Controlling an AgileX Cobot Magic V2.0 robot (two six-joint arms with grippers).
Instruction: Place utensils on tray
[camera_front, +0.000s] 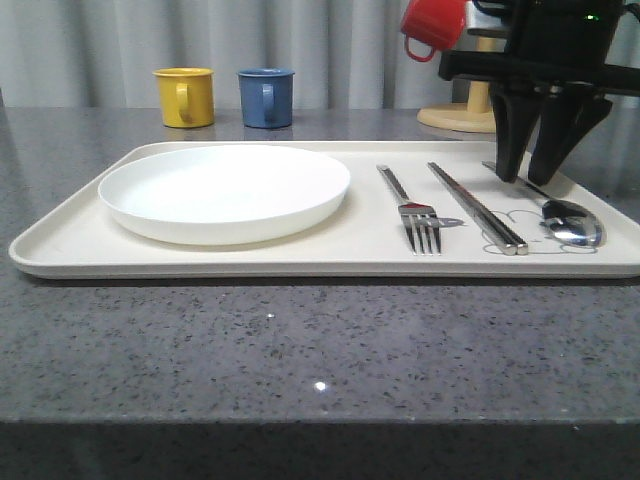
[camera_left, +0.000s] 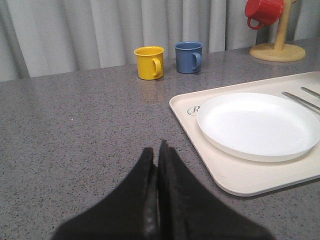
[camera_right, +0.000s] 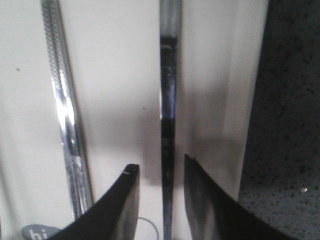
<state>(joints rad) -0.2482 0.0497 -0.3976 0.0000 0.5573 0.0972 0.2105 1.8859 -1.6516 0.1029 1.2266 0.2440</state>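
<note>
Currently the right end effector (camera_front: 535, 170) hangs over the right end of the large cream rectangular tray (camera_front: 300, 255), fingers parted a little and gripping nothing; in the right wrist view the handle of the shiny silver oval-bowled spoon (camera_right: 168, 125) runs between the two fingertips (camera_right: 127, 200) without clear contact. Spoon, flat silver chopsticks (camera_front: 478, 208) and four-tined silver fork (camera_front: 410, 211) all lie on the tray, right of the round white plate (camera_front: 224, 190). Left end effector (camera_left: 158, 152) is closed, empty, above the grey speckled surface (camera_left: 80, 135).
</note>
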